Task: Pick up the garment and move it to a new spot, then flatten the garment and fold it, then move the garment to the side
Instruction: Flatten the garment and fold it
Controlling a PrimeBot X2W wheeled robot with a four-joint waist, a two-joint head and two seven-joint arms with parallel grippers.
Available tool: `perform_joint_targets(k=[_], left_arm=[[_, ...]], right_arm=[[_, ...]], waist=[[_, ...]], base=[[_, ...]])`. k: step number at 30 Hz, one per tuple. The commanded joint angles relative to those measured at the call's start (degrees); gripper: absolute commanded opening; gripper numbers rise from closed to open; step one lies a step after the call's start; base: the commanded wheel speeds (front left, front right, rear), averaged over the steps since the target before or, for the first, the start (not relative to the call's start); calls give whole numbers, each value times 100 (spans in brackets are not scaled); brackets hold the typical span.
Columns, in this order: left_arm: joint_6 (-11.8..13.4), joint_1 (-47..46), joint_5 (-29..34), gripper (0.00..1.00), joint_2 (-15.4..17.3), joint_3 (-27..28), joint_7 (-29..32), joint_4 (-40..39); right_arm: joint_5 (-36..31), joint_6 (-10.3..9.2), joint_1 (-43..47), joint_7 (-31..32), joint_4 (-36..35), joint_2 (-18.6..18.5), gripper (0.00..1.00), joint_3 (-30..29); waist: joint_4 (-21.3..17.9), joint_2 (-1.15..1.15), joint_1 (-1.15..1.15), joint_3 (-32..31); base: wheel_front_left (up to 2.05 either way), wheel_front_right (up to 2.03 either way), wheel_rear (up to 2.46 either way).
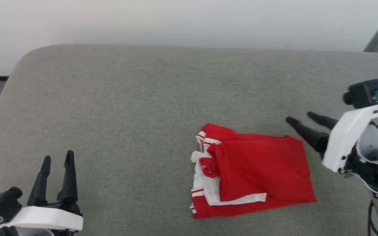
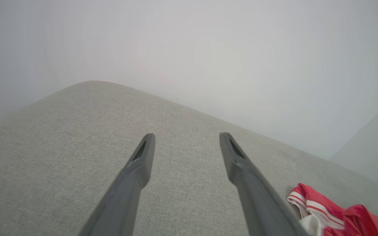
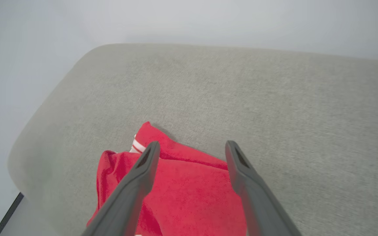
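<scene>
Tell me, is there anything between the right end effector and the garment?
Nothing visible stands between them. The open right end effector hangs just beside the right edge of the garment, and the gap shows plain grey cushion.

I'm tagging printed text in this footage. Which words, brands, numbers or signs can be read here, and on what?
None can be read.
The folded garment shows red cloth, white fabric and striped trim, but no lettering.
The grey cushion, left gripper and right gripper bear no legible marks.
</scene>
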Motion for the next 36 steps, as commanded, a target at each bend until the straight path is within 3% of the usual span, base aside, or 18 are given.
perform_joint_targets(k=[1, 18, 30, 36], left_arm=[[-15, 44, 36, 100, 14, 31, -37, -23], [-15, 438, 78, 100, 196, 246, -36, -94], [-16, 738, -2, 100, 349, 288, -36, -144], [-16, 872, 57, 100, 351, 318, -36, -272]], right_arm=[[-41, 0, 64, -132, -39, -16, 100, -6], [-996, 0, 768, -3664, 488, -580, 100, 166], [-1537, 0, 1190, -5108, 1330, -572, 100, 12], [-1646, 0, 1368, -5479, 1651, -486, 100, -133]], waist=[[-129, 0, 0, -48], [-712, 0, 0, -385], [-795, 0, 0, -612], [-775, 0, 0, -691]], base=[[0, 0, 0], [0, 0, 0], [0, 0, 0], [0, 0, 0]])
